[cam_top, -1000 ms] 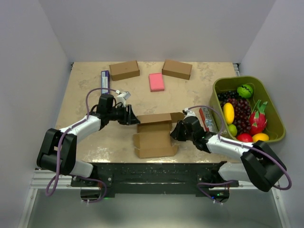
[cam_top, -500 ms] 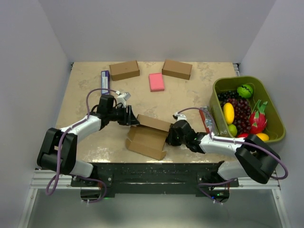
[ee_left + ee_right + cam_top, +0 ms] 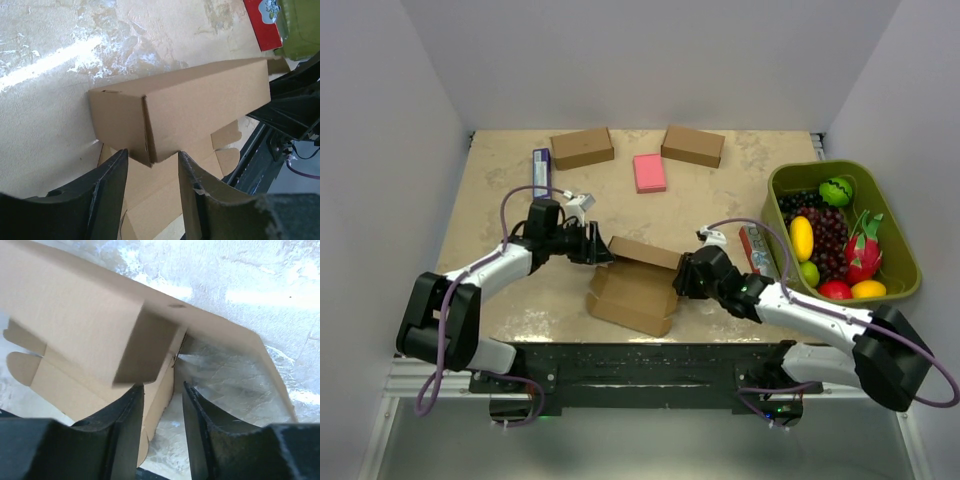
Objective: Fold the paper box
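Two parted claws, left claw (image 3: 151,162) astride a corner, right claw (image 3: 162,392) astride a flap, matte brown paper box (image 3: 638,288)

Pink pad (image 3: 649,172), green bin (image 3: 817,168), perhaps fruit (image 3: 830,235)

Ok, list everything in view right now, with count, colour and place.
paper box: one, brown, part folded, near centre
ready-made boxes: two, brown, far edge
pad: one, pink, between those boxes
flat packet: one, purple, far left
second packet: one, red, beside basket
basket: one, olive green, right side
fruit: several, mixed colours, in basket
table: one, beige, under everything
left gripper: one, black, astride a box corner
right gripper: one, black, astride a box wall
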Robot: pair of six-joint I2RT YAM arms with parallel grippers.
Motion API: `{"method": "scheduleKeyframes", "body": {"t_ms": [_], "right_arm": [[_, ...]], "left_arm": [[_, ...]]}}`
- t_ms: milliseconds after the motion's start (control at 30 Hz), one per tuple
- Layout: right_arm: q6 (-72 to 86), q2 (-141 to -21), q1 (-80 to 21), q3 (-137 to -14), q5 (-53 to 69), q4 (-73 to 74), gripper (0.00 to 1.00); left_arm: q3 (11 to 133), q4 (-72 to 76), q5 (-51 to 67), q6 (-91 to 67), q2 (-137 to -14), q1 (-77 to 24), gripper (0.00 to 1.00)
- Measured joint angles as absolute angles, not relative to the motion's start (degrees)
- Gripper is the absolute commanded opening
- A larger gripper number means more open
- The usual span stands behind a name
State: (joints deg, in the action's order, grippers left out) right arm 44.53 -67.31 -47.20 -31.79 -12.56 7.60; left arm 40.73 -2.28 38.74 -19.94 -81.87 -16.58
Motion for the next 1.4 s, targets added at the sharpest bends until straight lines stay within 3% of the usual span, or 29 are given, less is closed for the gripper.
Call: {"method": "scheduleKeyframes", "body": {"t_ms": [200, 333, 433, 567, 833, 1267, 1400], "right_arm": [[46.0, -65.0, -47.2, -32.1, -12.4, 9.8, 0.42], [47.8, -62.5, -47.2, -31.5, -12.4, 11.0, 0.43], [48.7, -61.0, -47.2, -31.4, -12.4, 12.5, 0.35], [50.3, -61.0, -47.2, -30.6, -11.8, 12.5, 0.18], [53.6, -60.5, -47.2, -24.9, -10.7, 12.8, 0.11], [55.4, -62.2, -47.2, -22.9, -5.7, 3.9, 0.07], [55.5, -64.2, -47.2, -23.0, -4.8, 0.6, 0.06]], "left_arm": [[40.7, -1.8, 38.8, -19.9, -79.2, -16.6, 0.77], [40.7, -1.3, 38.5, -19.8, -77.2, -16.6, 0.78], [40.6, -2.3, 35.6, -19.4, -75.1, -16.7, 0.76], [38.3, -2.9, 28.2, -20.8, -68.6, -18.6, 0.68], [24.0, 4.3, 15.1, -31.1, -49.8, -33.3, 0.5], [6.8, 26.2, 6.9, -41.5, -63.2, -45.5, 0.26], [5.1, 31.2, 5.4, -43.1, -65.2, -47.5, 0.25]]}}
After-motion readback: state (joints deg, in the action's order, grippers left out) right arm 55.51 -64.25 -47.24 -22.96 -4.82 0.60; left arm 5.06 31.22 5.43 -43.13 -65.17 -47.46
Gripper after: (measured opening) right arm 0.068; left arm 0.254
